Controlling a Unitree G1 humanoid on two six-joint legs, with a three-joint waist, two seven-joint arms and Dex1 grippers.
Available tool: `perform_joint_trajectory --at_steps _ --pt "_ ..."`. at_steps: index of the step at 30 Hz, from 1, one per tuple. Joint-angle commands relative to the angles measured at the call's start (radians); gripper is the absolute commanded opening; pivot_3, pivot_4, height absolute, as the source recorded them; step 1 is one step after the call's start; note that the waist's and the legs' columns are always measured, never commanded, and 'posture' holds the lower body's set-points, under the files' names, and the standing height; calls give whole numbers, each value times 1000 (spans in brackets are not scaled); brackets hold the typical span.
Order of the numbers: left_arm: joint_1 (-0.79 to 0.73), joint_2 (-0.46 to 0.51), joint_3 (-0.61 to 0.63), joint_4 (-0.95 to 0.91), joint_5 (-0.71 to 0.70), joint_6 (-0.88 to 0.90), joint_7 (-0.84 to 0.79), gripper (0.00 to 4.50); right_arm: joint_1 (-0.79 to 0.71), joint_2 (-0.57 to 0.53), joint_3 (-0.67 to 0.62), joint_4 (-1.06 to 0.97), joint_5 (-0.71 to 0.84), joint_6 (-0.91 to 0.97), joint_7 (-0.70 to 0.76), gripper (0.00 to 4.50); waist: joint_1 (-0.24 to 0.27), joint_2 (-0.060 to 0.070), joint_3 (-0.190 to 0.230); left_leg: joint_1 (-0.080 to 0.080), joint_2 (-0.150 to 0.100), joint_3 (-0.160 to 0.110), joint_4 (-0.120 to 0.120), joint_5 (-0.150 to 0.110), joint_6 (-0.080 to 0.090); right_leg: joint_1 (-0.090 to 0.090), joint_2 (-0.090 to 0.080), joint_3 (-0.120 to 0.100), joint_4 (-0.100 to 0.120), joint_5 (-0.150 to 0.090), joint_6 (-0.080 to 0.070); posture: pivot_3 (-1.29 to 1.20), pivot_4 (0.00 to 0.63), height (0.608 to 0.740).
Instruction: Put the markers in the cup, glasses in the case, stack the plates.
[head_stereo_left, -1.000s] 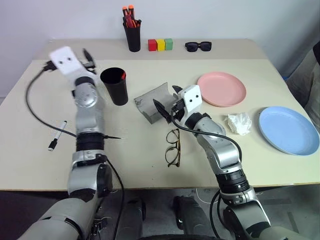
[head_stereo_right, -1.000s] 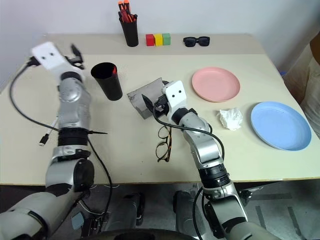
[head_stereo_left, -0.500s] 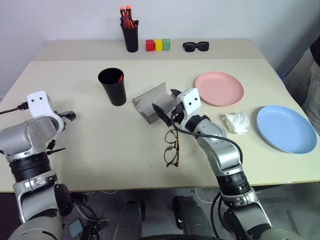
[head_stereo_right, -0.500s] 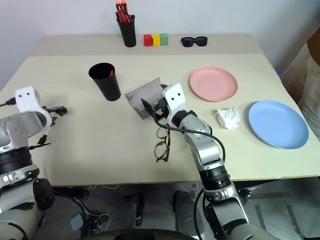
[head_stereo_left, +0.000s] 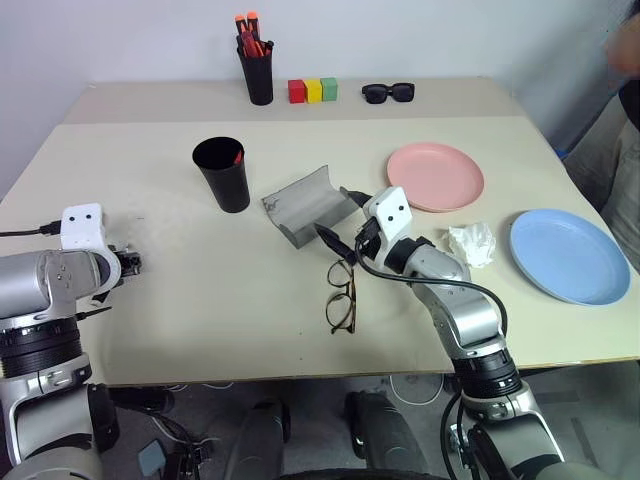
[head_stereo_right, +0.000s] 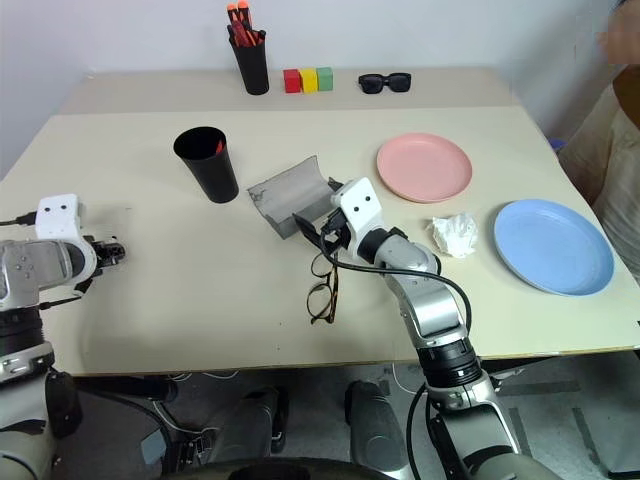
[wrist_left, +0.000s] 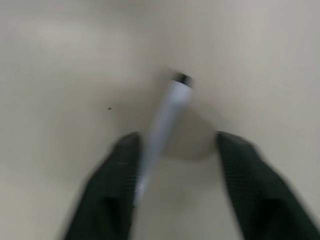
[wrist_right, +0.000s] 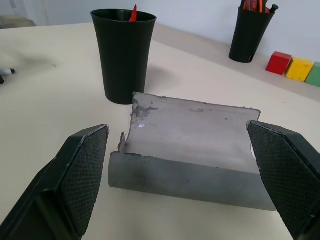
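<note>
The white marker (wrist_left: 162, 125) lies on the table between the fingers of my left gripper (head_stereo_left: 128, 264), close against one finger; the fingers stand apart, so the gripper is open around it. The black cup (head_stereo_left: 222, 172) holds the red marker (wrist_right: 133, 13). My right gripper (head_stereo_left: 338, 215) is open, level, right in front of the open grey case (head_stereo_left: 305, 204). The brown glasses (head_stereo_left: 343, 295) lie folded open just below that gripper. The pink plate (head_stereo_left: 436, 176) and the blue plate (head_stereo_left: 570, 255) sit apart on the right.
A crumpled white tissue (head_stereo_left: 472, 243) lies between the plates. Along the far edge stand a pen pot (head_stereo_left: 259, 72) with orange-capped pens, three coloured blocks (head_stereo_left: 313, 90) and black sunglasses (head_stereo_left: 389, 93). A person sits at the right edge.
My left arm swung from above the cup down and left to the white marker, and its fingers have come in around it. The right gripper has barely moved.
</note>
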Motion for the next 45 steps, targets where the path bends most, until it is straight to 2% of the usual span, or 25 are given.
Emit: perform_joint_trajectory --at_steps 1,2,7,10,15,20,25,31,45 --pt "-19 -13 43 -2 45 -62 34 327 7 -15 6 -70 34 22 40 4500 0 0 0 0 0 0 0 0 0 0 0 0 0 0 0 0 150 740" --pt "-31 -25 59 0 49 -128 42 69 17 -24 16 -86 48 34 69 4500 1 0 0 0 0 0 0 0 0 0 0 0 0 0 0 0 150 740" --pt "-105 -76 78 -6 78 -467 78 69 61 -75 59 -164 116 76 190 4500 11 -1 0 -1 0 0 0 0 0 0 -1 0 -1 0 0 0 150 740" --pt "-173 -125 52 -18 93 -674 95 69 72 -85 72 -177 115 76 200 4500 29 -1 0 -1 0 1 1 0 0 0 -1 0 -2 0 0 0 150 740" --pt "-348 -261 -76 50 149 -970 136 69 39 -45 57 -128 68 27 120 4500 40 -2 -1 -1 -1 1 2 0 0 2 -1 0 -4 1 0 0 150 740" --pt "-453 -368 -200 230 230 -1222 130 69 -50 38 -19 -13 -22 -53 -92 4500 30 -2 -1 -1 -1 2 3 0 0 2 -1 0 -4 1 0 0 150 740" --pt "-485 -411 -255 408 287 -1375 154 69 -72 61 -41 17 -45 -82 -153 4500 23 -2 -1 -2 -1 2 1 0 0 0 0 0 -3 1 0 0 150 740" --pt "-496 -425 -255 524 308 -1474 191 69 -61 65 -39 7 -52 -85 -168 4500 27 -2 -1 -2 -1 2 1 0 0 -1 0 0 -3 1 0 0 150 740" --pt "-395 -465 -245 530 301 -1490 210 69 -65 78 -33 15 -49 -92 -159 4500 27 -2 -1 -2 -1 2 1 0 0 0 0 0 -2 1 1 0 150 740"
